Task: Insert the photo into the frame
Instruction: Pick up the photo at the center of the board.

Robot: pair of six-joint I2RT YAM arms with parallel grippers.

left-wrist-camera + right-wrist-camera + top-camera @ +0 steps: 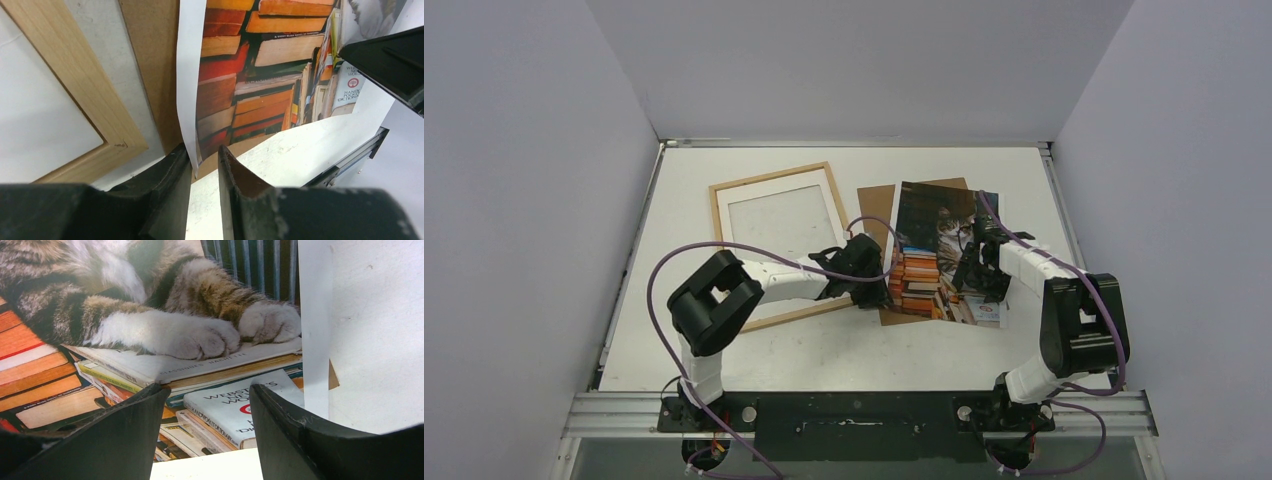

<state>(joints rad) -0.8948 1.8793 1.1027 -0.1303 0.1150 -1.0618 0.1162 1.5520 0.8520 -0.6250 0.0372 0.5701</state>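
Photo [919, 270] not in frame [769, 176] yet, lying on board [876, 200] beside it; left claw [205, 155] narrowly open around its corner, right claw [210, 390] open above.

Photo [150, 315], pale spine [210, 364] under cat paws: "CLASSIQUES HACHETTE". White cover [235, 407] below it: "WEBSTER'S NEW WO…", rest partly hidden. Left wrist view, same white cover: "HANDY POCKET DICTIONARY". Dark spine [300, 36]: lettering too small to read.
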